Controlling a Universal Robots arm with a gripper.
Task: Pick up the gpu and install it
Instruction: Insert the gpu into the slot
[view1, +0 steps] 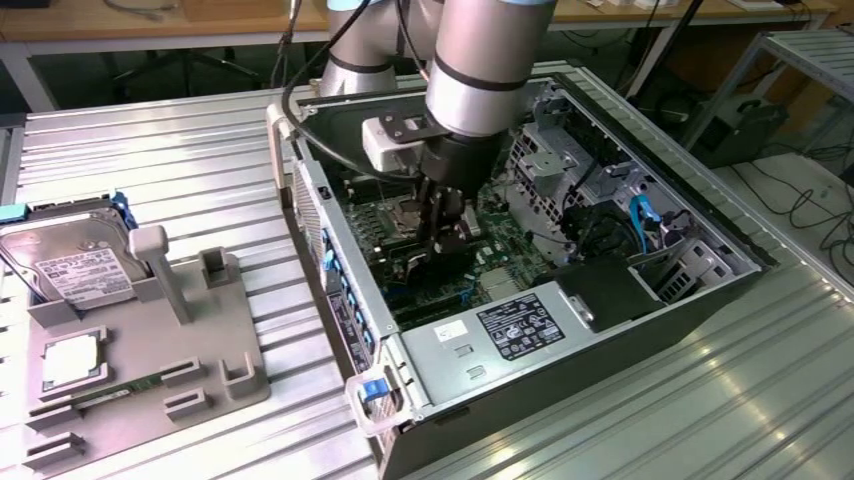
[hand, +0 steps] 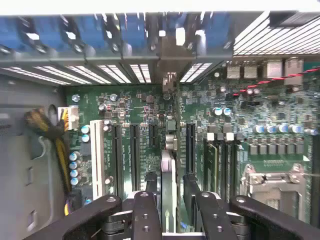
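The gpu is a thin card seen edge-on, standing upright on the green motherboard inside the open computer case. Its silver end bracket reaches the case's rear slot wall. My gripper straddles the card, with one black finger on each side. A narrow dark gap shows between the card and the fingers, so the jaws stand slightly open around it. In the exterior view my gripper is low inside the case, over the middle of the board.
A silver hard drive and a grey parts fixture with a memory stick lie at the exterior view's left. The power supply, drive cage and CPU socket crowd the case.
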